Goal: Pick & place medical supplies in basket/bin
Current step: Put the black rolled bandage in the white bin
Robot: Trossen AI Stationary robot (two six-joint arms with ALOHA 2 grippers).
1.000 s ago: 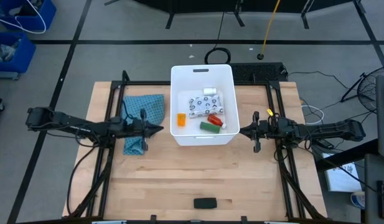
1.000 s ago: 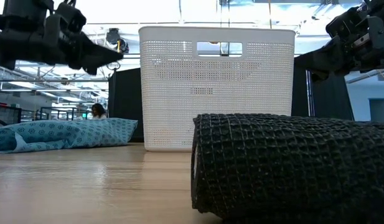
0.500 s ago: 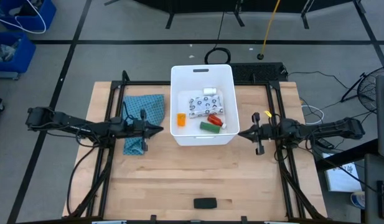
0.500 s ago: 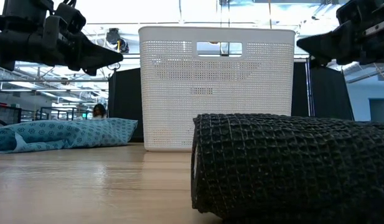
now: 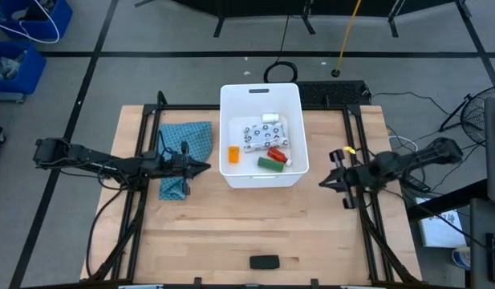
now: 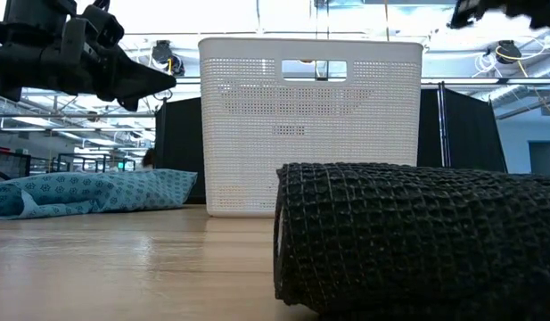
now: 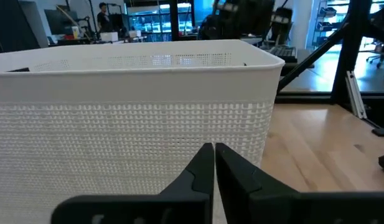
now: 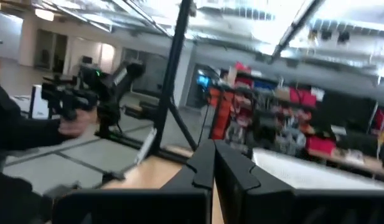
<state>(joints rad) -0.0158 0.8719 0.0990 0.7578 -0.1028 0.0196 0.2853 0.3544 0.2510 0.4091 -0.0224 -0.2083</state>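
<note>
A white rectangular bin [image 5: 261, 135] is being shown standing on the far middle of a wooden table [image 5: 255, 225], viewed from above. Two dark robot arms are being held out level on either side of it. The left claw [image 5: 205, 166] is being held just beside the bin's left wall, pointing at it, with its fingers [image 7: 207, 168] pressed together and nothing gripped between them. The right claw [image 5: 322, 183] is being held near the bin's right front corner, a little apart from it, with its fingers [image 8: 213, 165] also closed tight on nothing.

Inside the bin, between the two claws, several medical supplies are lying. A flat white dark-dotted packet [image 5: 263, 133] is resting in the middle, with a white roll [image 5: 270, 118] beyond it toward the far wall. A small orange bottle [image 5: 233, 153] is lying on the side nearer the left claw. A red white-capped bottle [image 5: 278, 154] and a green block [image 5: 269, 163] are lying on the side nearer the right claw, close together.

A teal patterned cloth [image 5: 185, 154] is spread on the table under and behind the left claw. A black oblong bar [image 5: 265, 262] is lying alone at the table's near edge, well apart from both claws and from the bin.
</note>
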